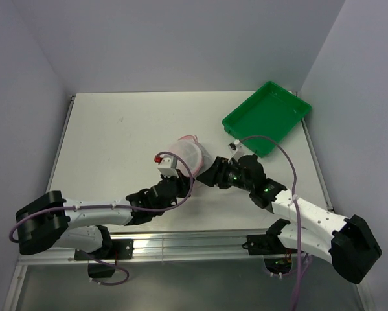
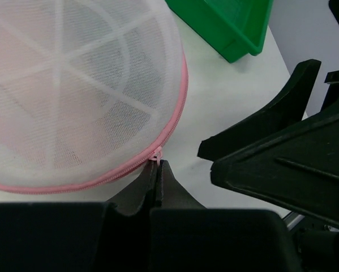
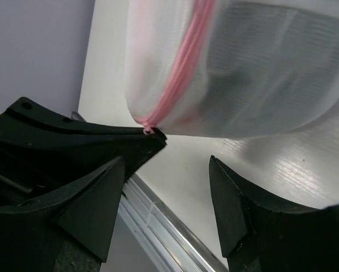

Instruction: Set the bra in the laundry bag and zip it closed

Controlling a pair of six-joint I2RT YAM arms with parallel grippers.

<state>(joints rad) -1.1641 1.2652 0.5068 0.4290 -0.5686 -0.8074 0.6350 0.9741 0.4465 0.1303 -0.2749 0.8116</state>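
Pale walls close in a white table point(image 1: 116, 129), with the green tray point(image 1: 266, 116) at its far right. Mid-table sits the laundry bag point(image 1: 184, 152); a pinkish shape, probably the bra, shows dimly through the mesh. The left gripper point(image 2: 157, 171) is pinched tight on the zip pull point(image 2: 157, 154) at the bag's near rim. The right gripper point(image 3: 166, 198) has its jaws spread just beside the bag, gripping nothing. To zip well, the right should likely pin the rim while the left draws the pull along the curving pink zip point(image 3: 180, 62), kept low so the bag does not drag.
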